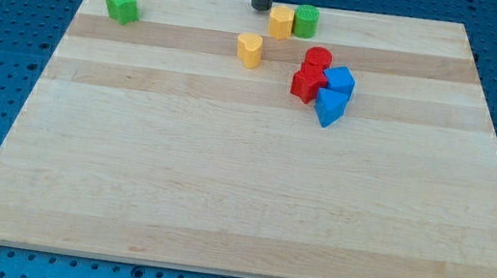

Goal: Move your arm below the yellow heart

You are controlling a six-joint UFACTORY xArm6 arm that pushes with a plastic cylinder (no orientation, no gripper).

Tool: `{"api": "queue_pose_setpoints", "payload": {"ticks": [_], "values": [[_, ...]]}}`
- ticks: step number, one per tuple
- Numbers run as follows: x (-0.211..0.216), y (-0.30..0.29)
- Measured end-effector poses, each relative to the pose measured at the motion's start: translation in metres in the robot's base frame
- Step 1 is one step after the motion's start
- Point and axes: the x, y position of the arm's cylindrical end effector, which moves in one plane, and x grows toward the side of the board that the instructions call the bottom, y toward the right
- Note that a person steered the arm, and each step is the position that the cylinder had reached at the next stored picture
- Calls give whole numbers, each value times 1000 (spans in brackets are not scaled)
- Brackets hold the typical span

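Note:
The yellow heart (250,50) lies on the wooden board (243,177) near the view's top, a little left of centre. My tip (261,7) touches down at the board's top edge, above the heart and slightly to its right, with a gap between them. A second yellow block (280,22) sits just to the right of my tip.
A green cylinder (306,20) touches the second yellow block's right side. A green star-like block (123,5) sits at the top left. A red cylinder (317,60), a red block (308,84) and two blue blocks (339,81) (329,107) cluster right of the heart.

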Motion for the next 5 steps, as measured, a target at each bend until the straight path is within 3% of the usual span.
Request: {"api": "queue_pose_setpoints", "payload": {"ticks": [2,5], "values": [[1,-30],[59,-65]]}}
